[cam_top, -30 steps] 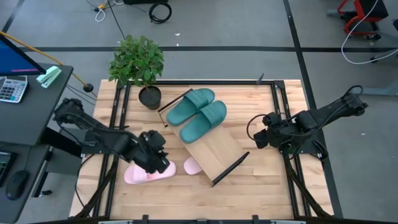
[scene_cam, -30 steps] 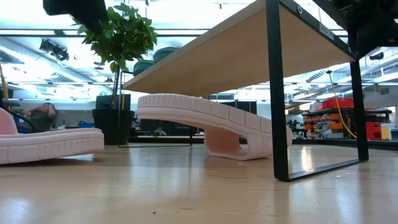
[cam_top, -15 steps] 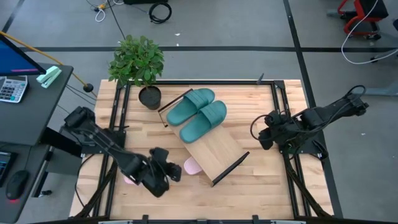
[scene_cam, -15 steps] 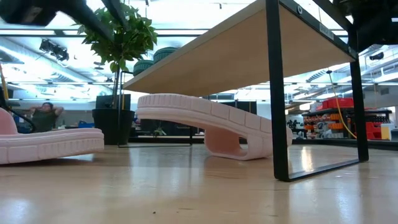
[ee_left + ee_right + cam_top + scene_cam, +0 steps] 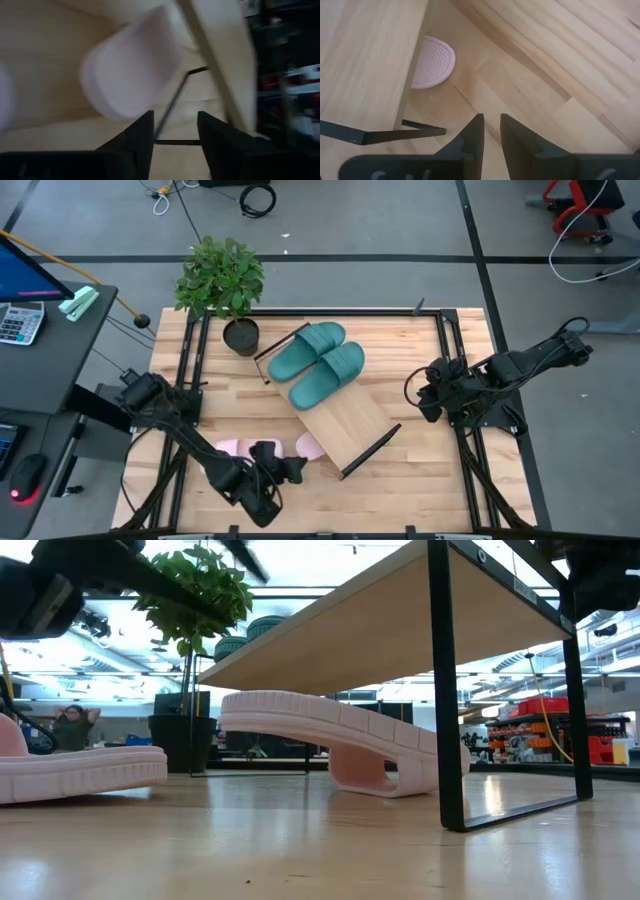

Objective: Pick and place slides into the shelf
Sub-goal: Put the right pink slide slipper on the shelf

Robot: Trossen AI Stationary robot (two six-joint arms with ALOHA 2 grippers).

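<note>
the shelf (image 5: 345, 423) is seen lying at a slant across the middle of the tabletop (image 5: 420, 480), its black end bar (image 5: 371, 450) toward the near edge. the teal-green pair (image 5: 317, 362) is set side by side on the far end of the board. one pink slide (image 5: 309, 446) is tucked partly under the shelf's near corner, upside down with its heel raised in the low view; the other pink slide (image 5: 237, 447) is laid flat just beside it. the left gripper (image 5: 292, 468) is held low near the front edge, close by the pink slides, fingers parted with nothing between them, though that wrist view is blurred. the right gripper (image 5: 428, 392) is parked at the right side, nearly closed and empty. a potted plant (image 5: 222, 280) is stood at the far left corner.
</note>
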